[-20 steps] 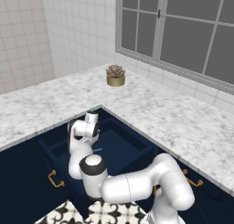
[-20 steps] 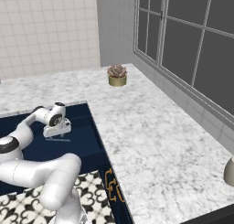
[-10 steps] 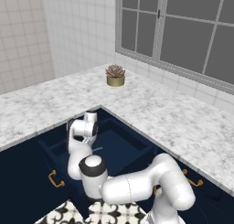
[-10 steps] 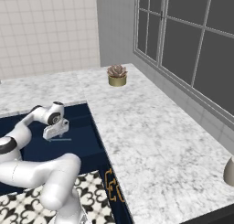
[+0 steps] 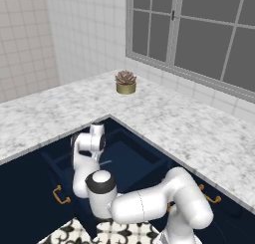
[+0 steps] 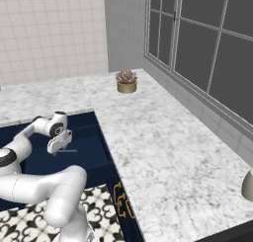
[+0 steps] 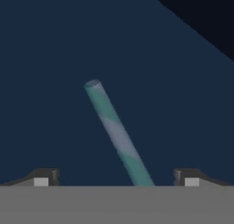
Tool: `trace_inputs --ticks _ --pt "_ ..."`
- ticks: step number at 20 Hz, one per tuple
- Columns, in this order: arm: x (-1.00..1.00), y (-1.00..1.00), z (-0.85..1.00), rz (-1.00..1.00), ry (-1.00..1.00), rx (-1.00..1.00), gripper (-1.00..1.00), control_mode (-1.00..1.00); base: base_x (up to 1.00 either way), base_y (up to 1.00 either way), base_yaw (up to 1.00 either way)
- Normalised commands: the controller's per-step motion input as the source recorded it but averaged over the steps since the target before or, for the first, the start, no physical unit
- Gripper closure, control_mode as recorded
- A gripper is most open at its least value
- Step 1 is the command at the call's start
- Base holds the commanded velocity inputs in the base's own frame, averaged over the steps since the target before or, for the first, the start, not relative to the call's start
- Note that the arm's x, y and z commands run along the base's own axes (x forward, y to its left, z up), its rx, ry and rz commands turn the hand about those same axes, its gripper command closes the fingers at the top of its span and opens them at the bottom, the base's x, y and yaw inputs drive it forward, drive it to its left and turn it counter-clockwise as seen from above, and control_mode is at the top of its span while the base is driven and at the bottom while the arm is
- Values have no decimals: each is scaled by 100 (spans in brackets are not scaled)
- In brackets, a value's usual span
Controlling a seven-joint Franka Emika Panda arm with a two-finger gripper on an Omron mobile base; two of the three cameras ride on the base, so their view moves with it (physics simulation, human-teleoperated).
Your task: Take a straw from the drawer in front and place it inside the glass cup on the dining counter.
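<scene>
Marble counter (image 5: 199, 133) wraps the open drawer (image 5: 127, 158).

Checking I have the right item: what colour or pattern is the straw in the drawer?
The straw has teal-green and pale grey-blue bands, clearest in the hand view.

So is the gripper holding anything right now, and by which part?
Nothing held. The gripper is open, fingertips apart on either side of the straw in the drawer.
</scene>
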Motion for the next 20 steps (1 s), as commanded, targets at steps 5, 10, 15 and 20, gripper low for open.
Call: trace_inputs --ticks 5,10,15,20 --pt "0 0 -20 14 -5 0 -100 -100 0 0 0" --pt "1 1 -4 11 -8 0 -100 -100 0 0 0" --pt "1 2 -54 7 -4 0 -100 -100 0 0 0" --pt "8 0 -94 5 0 0 -100 -100 0 0 0"
